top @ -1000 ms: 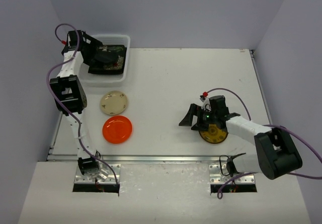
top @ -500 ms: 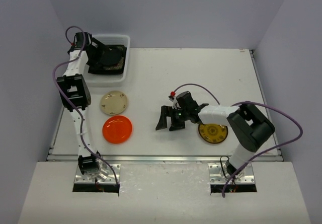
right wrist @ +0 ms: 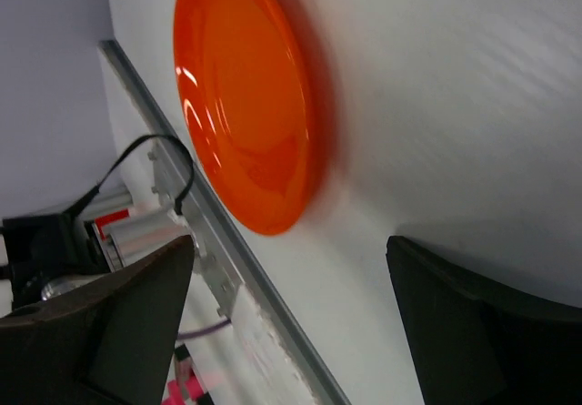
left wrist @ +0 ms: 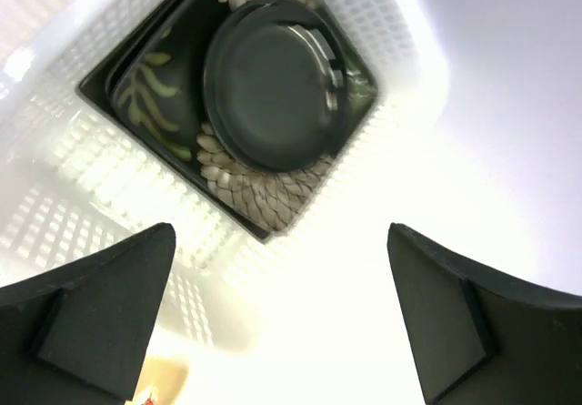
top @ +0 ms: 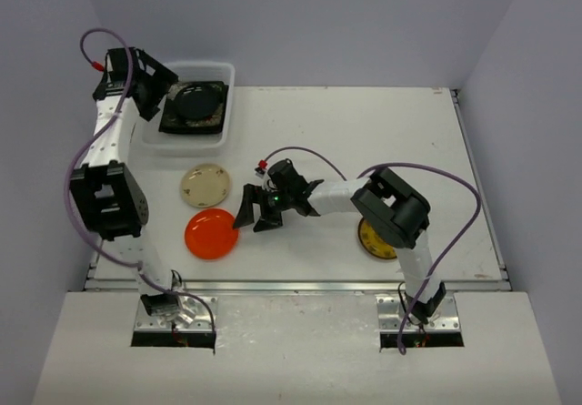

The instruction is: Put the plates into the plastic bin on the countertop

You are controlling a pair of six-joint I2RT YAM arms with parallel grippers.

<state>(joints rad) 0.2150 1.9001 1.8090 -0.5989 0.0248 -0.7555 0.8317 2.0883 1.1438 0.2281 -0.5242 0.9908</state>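
The plastic bin [top: 227, 75] stands at the countertop's [top: 364, 132] far left. It holds stacked dark square plates [top: 214, 121] with a black round plate [top: 195, 102] on top, which also appears in the left wrist view [left wrist: 273, 82]. My left gripper [top: 156, 94] hovers over the bin's left rim, open and empty [left wrist: 282, 318]. A cream plate [top: 205, 186] and an orange plate [top: 211, 234] lie in front of the bin. My right gripper [top: 255, 217] sits just right of the orange plate [right wrist: 250, 105], open and empty [right wrist: 291, 323]. A yellow-patterned plate [top: 371, 243] lies half hidden under the right arm.
A metal rail [top: 300, 285] runs along the countertop's front edge and shows close to the orange plate in the right wrist view [right wrist: 227, 278]. Purple cables loop off both arms. Grey walls enclose the left, back and right sides.
My right arm has swept left from above the yellow-patterned plate to beside the orange plate. My left gripper has drawn back from over the bin toward its left rim.
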